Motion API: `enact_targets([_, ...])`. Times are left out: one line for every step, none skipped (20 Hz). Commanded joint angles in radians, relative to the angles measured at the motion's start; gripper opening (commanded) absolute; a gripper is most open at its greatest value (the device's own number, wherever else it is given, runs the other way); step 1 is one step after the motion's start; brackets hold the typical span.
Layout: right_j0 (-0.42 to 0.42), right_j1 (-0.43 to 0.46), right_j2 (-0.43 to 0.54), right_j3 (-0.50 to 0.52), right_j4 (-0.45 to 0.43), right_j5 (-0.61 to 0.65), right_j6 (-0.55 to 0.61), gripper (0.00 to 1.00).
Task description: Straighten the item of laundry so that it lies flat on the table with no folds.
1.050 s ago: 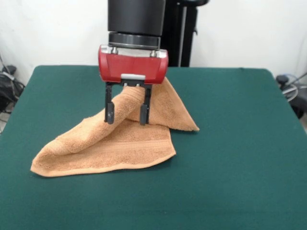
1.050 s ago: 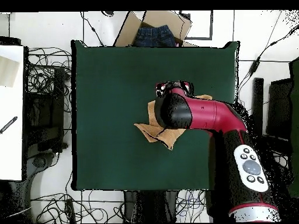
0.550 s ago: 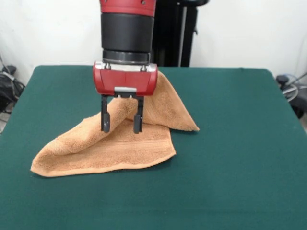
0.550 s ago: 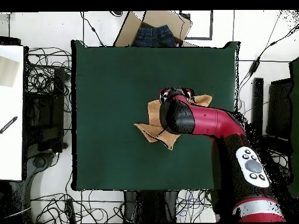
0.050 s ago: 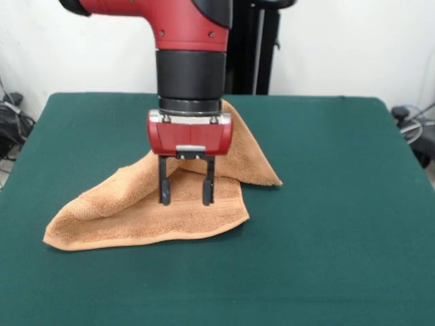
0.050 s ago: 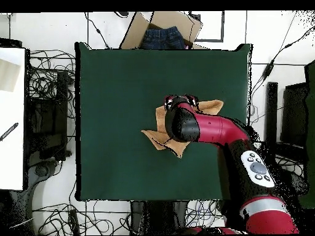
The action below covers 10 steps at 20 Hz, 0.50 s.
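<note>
The item of laundry is a tan-orange terry towel lying folded and rumpled on the dark green table, with one flap raised toward the back behind the arm. My gripper hangs at a slant over the towel's middle, its two dark fingers spread apart with the tips above the cloth's surface; it is open and holds nothing. From above, the arm covers most of the towel, and only its edges show around the wrist. The gripper itself is barely visible there.
In the overhead view a cardboard box with blue denim clothing inside sits just past the table's far edge. Cables lie on the floor all around the table. A white surface stands at the left.
My gripper has come lower above the towel and shifted slightly toward the front-view right. It stays open. The towel's shape looks about the same.
</note>
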Motion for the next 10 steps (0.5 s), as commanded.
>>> enact_targets([0.046, 0.073, 0.006, 0.026, -0.023, -0.084, 0.156, 1.00])
enact_targets([0.050, 0.082, 0.001, 0.022, -0.023, -0.094, 0.157, 1.00])
enact_targets([0.057, 0.083, -0.008, 0.022, -0.022, -0.105, 0.161, 1.00])
enact_targets([0.064, 0.080, -0.018, 0.025, -0.020, -0.109, 0.163, 1.00])
enact_targets([0.065, 0.079, -0.020, 0.028, -0.020, -0.113, 0.163, 1.00])
enact_targets([0.061, 0.082, -0.016, 0.029, -0.021, -0.116, 0.159, 1.00])
enact_targets([0.055, 0.089, -0.011, 0.029, -0.024, -0.125, 0.156, 1.00])
enact_targets([0.049, 0.098, -0.005, 0.025, -0.028, -0.133, 0.151, 1.00])
enact_targets([0.042, 0.109, 0.001, 0.019, -0.031, -0.136, 0.145, 1.00])
enact_targets([0.033, 0.120, 0.009, 0.013, -0.034, -0.141, 0.140, 1.00])
